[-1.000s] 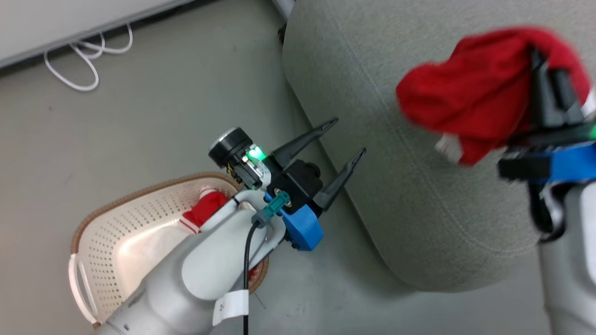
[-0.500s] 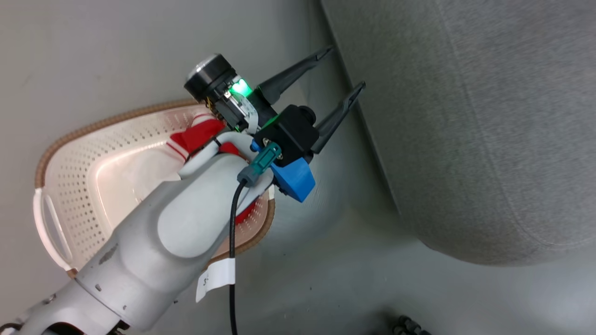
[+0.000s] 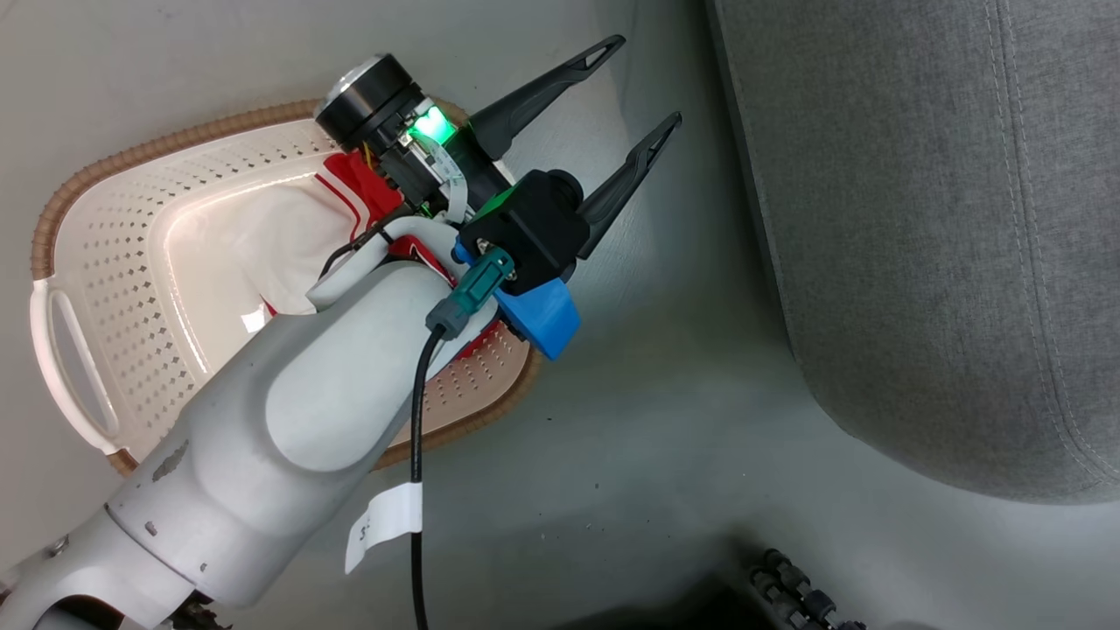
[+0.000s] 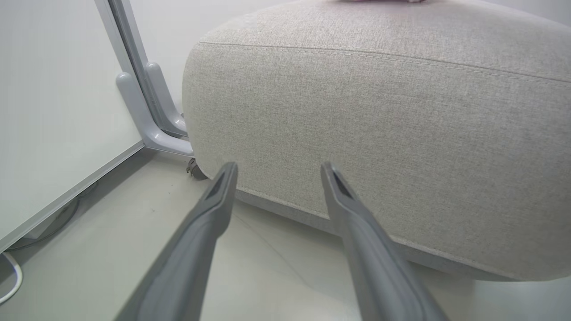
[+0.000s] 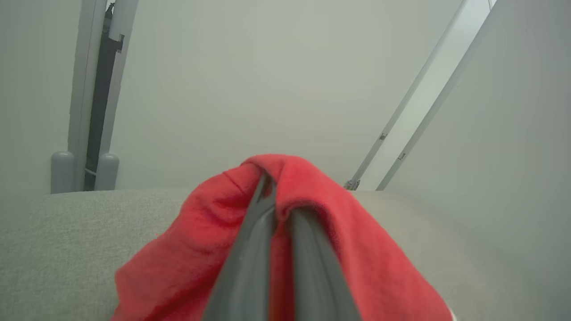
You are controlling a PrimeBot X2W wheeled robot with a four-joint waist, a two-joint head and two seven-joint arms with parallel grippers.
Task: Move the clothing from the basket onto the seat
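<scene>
The right gripper [image 5: 272,187] is in close-up in its wrist view. Its long dark fingers are pinched tight on a soft, plain red fabric garment [image 5: 178,263], with cloth bunched over the tips and spilling down toward seven o'clock. Beneath it, from nine o'clock round to four, lies the large grey upholstered fabric seat [image 5: 58,223]. The garment hangs over the seat top, though I cannot tell whether its lowest fold touches.

In the head view the left gripper [image 3: 643,80] sits at twelve o'clock, fingers spread wide with nothing between them, out over the pale floor [image 3: 665,455]. Its wrist view has those fingers aimed at the seat's side wall. At nine o'clock stands the oval cream-white perforated plastic laundry basket [image 3: 96,262] with its brown woven-look rim. Inside it, half hidden behind the left forearm, lies a red jersey with white striped trim [image 3: 359,179].

By my reading this is the put-down of the first piece. The next move calls for the right gripper's fingers to part so the garment drops flat on the seat, then a clean lift away so no fold snags on the tips. After that the jersey wants collecting: the left gripper, already spread, would have to swing back toward eight o'clock and dip into the basket.
</scene>
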